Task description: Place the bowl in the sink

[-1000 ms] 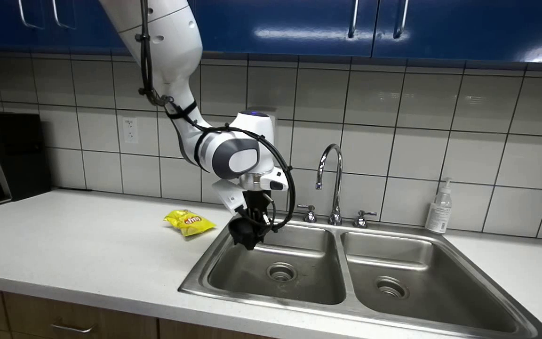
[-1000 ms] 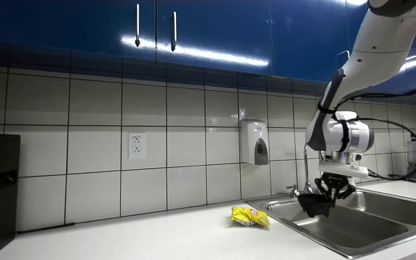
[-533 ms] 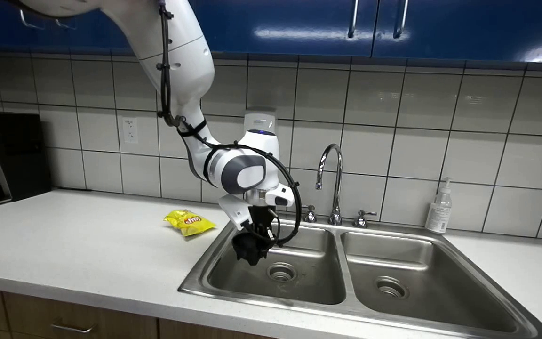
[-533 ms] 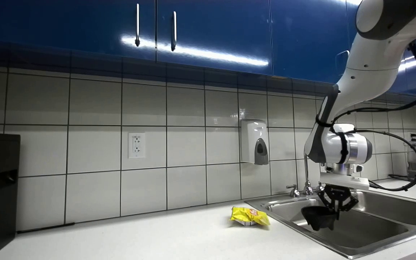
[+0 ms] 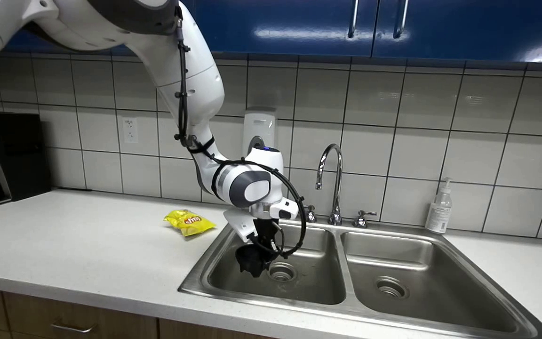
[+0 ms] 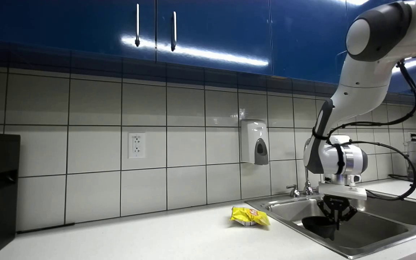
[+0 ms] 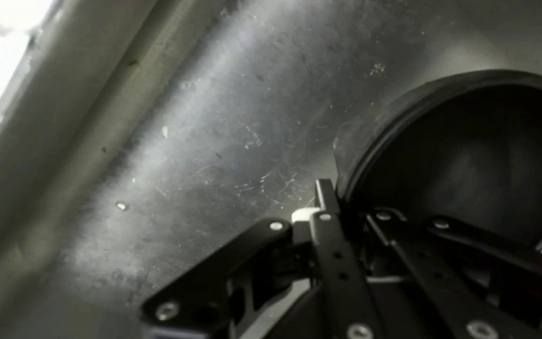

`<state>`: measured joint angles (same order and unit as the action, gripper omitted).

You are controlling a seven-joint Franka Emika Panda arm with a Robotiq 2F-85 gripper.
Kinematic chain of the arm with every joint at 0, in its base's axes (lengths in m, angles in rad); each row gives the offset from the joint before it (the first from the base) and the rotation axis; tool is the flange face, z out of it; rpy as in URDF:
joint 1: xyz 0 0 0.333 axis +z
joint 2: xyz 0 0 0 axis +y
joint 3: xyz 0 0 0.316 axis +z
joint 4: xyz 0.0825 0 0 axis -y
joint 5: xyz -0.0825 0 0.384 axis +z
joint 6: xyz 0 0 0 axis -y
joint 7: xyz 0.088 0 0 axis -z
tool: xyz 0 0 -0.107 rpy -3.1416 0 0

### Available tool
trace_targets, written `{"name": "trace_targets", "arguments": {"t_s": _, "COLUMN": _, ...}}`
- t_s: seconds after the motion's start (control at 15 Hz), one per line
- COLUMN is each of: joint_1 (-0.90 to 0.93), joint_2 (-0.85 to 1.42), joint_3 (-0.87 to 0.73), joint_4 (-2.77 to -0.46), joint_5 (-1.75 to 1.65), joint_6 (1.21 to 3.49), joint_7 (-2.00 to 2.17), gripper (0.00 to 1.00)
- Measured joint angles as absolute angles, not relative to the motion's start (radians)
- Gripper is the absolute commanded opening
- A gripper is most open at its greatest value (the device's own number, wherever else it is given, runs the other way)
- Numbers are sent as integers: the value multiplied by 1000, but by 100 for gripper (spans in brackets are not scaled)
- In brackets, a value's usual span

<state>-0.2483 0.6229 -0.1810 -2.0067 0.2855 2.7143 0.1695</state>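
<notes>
The black bowl (image 5: 250, 260) is within the left basin of the steel sink (image 5: 311, 308) in an exterior view. It also shows, slightly tilted, low over the near basin in an exterior view (image 6: 318, 226). My gripper (image 7: 345, 200) is shut on the bowl's rim, one finger outside and the other inside the bowl (image 7: 478, 155). The inner fingertip is hidden in the dark of the bowl. The gripper points down in both exterior views. I cannot tell whether the bowl's underside touches the sink floor.
A yellow chip bag (image 5: 189, 222) lies on the counter beside the sink. The faucet (image 5: 336, 183) and its handles stand behind the basins. A soap bottle (image 5: 439, 209) stands at the back right corner. A coffee maker (image 5: 10, 157) is far left. A dispenser (image 6: 254, 141) hangs on the wall.
My gripper has moved down with the bowl, from above the sink rim level into the basin, and slightly to the right in an exterior view. The grip on the bowl is unchanged.
</notes>
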Motion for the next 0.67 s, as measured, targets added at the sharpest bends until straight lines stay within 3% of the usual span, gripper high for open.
{"name": "trace_targets", "arguments": {"t_s": 0.6, "joint_1": -251, "joint_2": 729, "joint_3": -183, "joint_4": -1910, "joint_5": 286, "joint_6": 2683, "joint_7": 173, "gripper": 2}}
{"name": "trace_targets", "arguments": {"t_s": 0.67, "joint_1": -252, "joint_2": 736, "joint_3": -184, "joint_4": -1903, "joint_5": 286, "joint_6": 2680, "joint_7": 173, "gripper": 34}}
